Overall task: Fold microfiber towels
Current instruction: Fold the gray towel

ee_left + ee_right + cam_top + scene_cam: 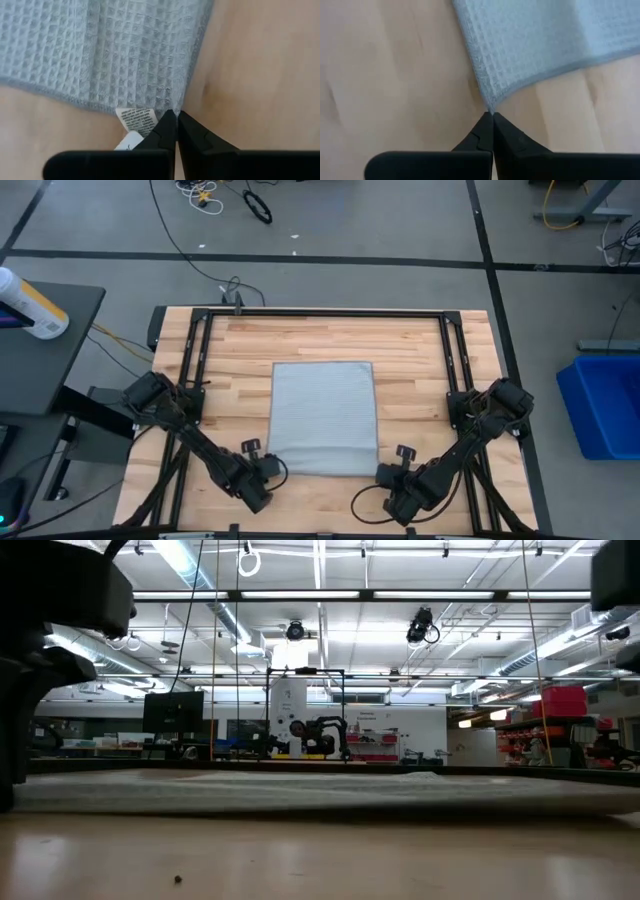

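Viewing from the near table edge outward. Left gripper (268,470) resting at the near-left corner of the microfiber towel (325,418), fingers (167,129) pressed fully together, tips pinching that corner just beside the small white tag (136,120). Right gripper (388,472) resting at the near-right corner, fingers (485,131) likewise fully together, tips meeting the very point of the corner; actual hold on the cloth not clearly discernible there. Towel with its near edge slightly lifted, spread as one light grey-blue waffle-textured rectangle with a darker stitched edge, centred on the wooden table (420,350) between both arms. Beyond the far edge, grey floor carrying loose cables (200,195).
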